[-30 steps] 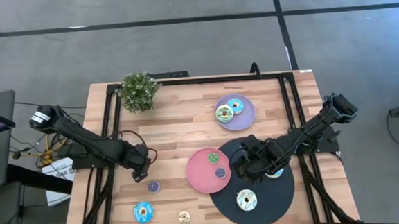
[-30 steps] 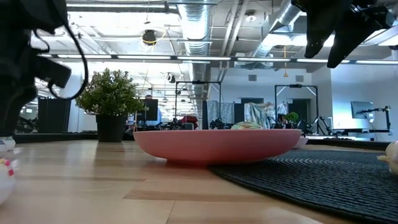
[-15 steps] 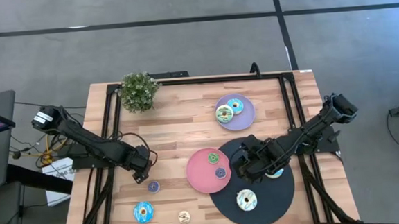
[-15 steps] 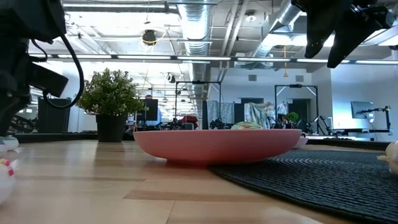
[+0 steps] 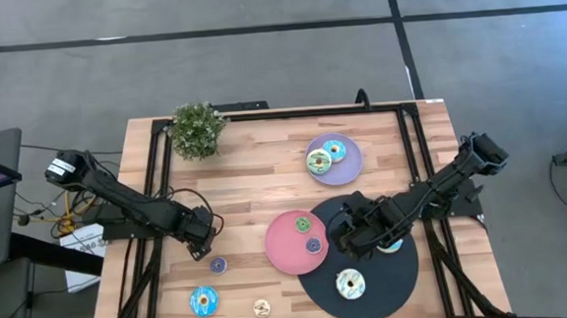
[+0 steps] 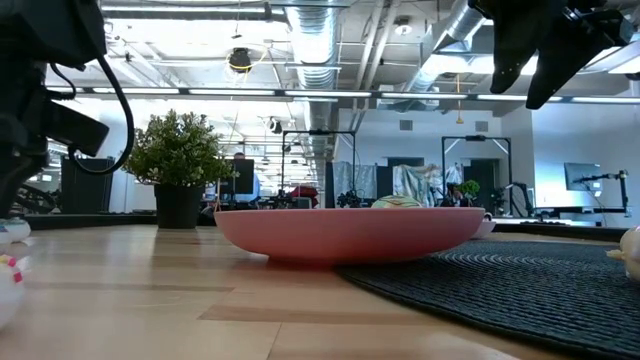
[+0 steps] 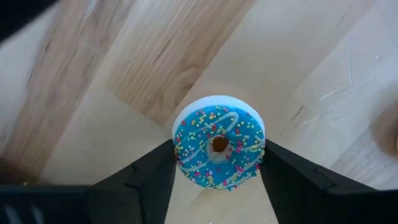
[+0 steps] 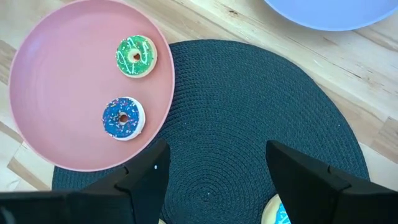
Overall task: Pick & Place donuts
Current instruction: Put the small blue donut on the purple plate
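My left gripper (image 5: 199,246) (image 7: 217,186) is open and down around a small blue sprinkled donut (image 7: 218,149) (image 5: 217,266) lying flat on the wood. In the left wrist view its fingers frame the donut on both sides. My right gripper (image 5: 345,236) (image 8: 224,186) is open and raised over the seam between the pink plate (image 8: 50,87) and the black disc (image 8: 249,137). The pink plate carries a green donut (image 8: 136,56) and a dark blue donut (image 8: 123,117). More donuts lie on the lilac plate (image 5: 351,165), on the disc (image 5: 350,284) and near the table's near edge (image 5: 202,301).
A potted plant (image 5: 198,130) stands at the far left corner. A small yellow donut (image 5: 261,308) lies by the near edge. Another donut (image 5: 392,244) sits on the disc, partly under my right arm. Bare wood stretches between the plant and the pink plate.
My left arm has shifted slightly while its gripper stays at the small blue donut; for the last half second it has kept still. The donuts have not moved.
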### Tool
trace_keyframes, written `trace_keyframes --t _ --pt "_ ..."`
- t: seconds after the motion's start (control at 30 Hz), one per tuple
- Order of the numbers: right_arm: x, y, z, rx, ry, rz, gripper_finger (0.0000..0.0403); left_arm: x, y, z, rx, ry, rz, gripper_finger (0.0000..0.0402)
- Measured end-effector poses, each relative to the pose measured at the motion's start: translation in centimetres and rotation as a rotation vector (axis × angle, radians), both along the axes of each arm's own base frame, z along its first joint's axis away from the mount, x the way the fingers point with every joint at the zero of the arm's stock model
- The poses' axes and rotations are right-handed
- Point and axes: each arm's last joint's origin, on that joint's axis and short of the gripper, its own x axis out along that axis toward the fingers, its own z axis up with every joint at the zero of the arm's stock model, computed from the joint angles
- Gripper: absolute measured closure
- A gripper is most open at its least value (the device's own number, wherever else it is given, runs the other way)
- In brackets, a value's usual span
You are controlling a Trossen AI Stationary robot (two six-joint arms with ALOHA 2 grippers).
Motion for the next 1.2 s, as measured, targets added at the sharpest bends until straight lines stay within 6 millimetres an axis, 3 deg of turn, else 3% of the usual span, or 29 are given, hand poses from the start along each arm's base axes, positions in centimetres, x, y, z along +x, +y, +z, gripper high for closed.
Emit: trace_keyframes --t 0.27,0.47,0.63,0.8,1.0,1.2 --pt "-1.2 1.0 0.8 -0.003 -0.009 0.099 0.0148 1.2 -0.5 1.5 -0.019 -0.061 0.032 0.0207" --pt "-4.8 1.3 2.3 -0.220 -0.045 0.120 0.0148 4.4 -0.5 4.9 -0.014 -0.279 0.109 0.0208" --pt "-9.0 0.1 1.6 -0.280 -0.060 0.091 0.0148 8.6 0.0 7.8 -0.052 -0.556 0.105 0.0208" --pt "-13.1 -2.4 -0.3 -0.208 -0.143 0.084 0.0148 14.4 0.7 8.9 0.017 -0.613 0.031 0.0208" --pt "-16.0 -5.1 -1.1 -0.107 -0.244 0.075 0.0148 21.9 1.4 8.1 0.089 -0.505 -0.067 0.0208" --pt "-17.0 -6.2 -0.5 -0.079 -0.280 0.129 0.0148 26.0 1.0 5.3 0.007 -0.306 -0.124 0.0208"
